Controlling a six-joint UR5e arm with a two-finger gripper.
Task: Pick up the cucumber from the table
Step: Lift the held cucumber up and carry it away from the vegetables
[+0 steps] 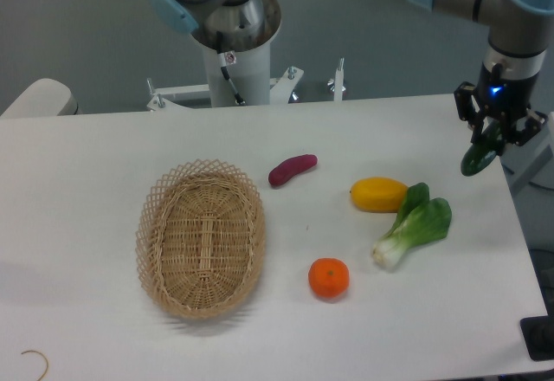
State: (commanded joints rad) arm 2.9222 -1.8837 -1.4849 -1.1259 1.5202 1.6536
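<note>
The cucumber (479,158) is a dark green glossy piece hanging from my gripper (492,138) at the far right, lifted above the white table (104,138). Only its lower end shows below the fingers; the upper part is hidden between them. The gripper is shut on it, near the table's right edge.
A wicker basket (201,238) lies left of centre. A reddish-purple sweet potato (292,170), a yellow fruit (378,195), a bok choy (414,224) and an orange (329,278) lie in the middle and right. The robot base (234,43) stands at the back.
</note>
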